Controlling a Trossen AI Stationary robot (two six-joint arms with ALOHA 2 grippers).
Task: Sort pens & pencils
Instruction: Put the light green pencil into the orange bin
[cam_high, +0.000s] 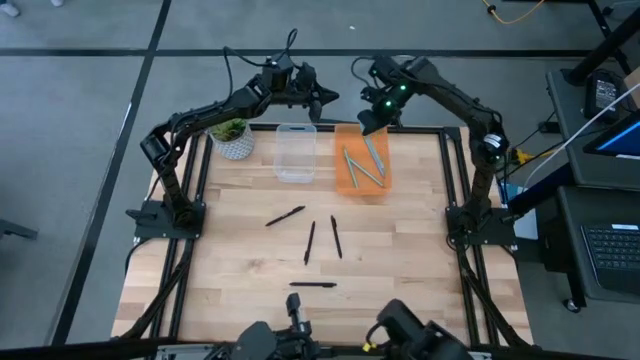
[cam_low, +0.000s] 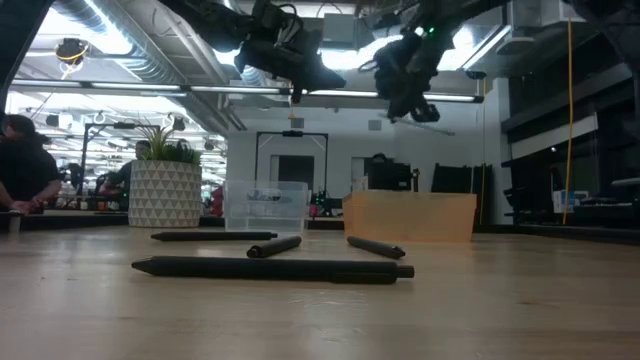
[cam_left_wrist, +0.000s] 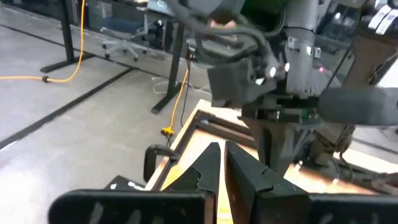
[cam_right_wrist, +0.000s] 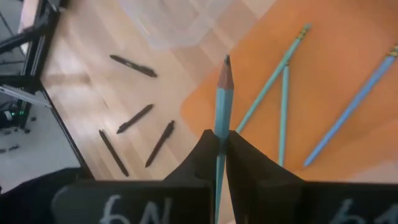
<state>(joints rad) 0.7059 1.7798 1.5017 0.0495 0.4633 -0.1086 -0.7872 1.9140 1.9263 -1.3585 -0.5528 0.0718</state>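
- Nearest us on the table (cam_high: 400, 260) lie four black pens: one (cam_high: 312, 285) closest to the front edge, two (cam_high: 310, 242) (cam_high: 336, 237) side by side beyond it, and one (cam_high: 285, 216) angled toward the left.
- Farther back we see the clear bin (cam_high: 295, 152) with nothing visible inside it.
- Beside it, the orange tray (cam_high: 350, 180) holds three teal pencils (cam_high: 366, 163) (overlapping, so their ends are hard to separate from above).
- Above the tray's far edge, the right gripper (cam_right_wrist: 221, 142) is clamped on a fourth teal pencil (cam_right_wrist: 222, 99), point forward.
- The left gripper (cam_left_wrist: 221, 163) hovers behind the bin, fingers nearly together, holding nothing.
- A potted plant (cam_high: 232, 136) stands at the far left.
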